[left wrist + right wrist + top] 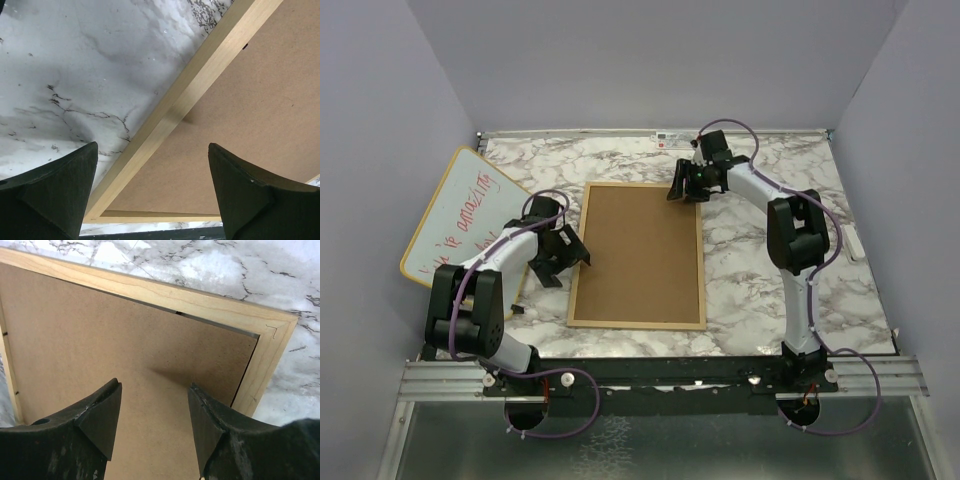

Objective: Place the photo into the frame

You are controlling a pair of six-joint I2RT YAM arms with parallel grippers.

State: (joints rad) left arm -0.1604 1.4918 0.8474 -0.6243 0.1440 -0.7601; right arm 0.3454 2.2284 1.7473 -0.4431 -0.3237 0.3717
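The frame [635, 324] of thin light wood lies flat on the marble table with a brown backing board [640, 250] filling it. The photo is hidden. My left gripper [565, 258] is open at the frame's left rail. In the left wrist view its jaws [152, 150] straddle that rail [185, 90] and the board [240, 115]. My right gripper [682, 190] is open over the board near the frame's far right corner. In the right wrist view its fingers [154, 386] hang just above the board [90, 330], inside the rail [200, 302]. Neither gripper holds anything.
A round-cornered whiteboard [460, 205] with red handwriting leans at the left wall, beside the left arm. A small white object [855, 243] lies at the table's right edge. A label strip [670, 137] sits at the back edge. Grey walls enclose three sides.
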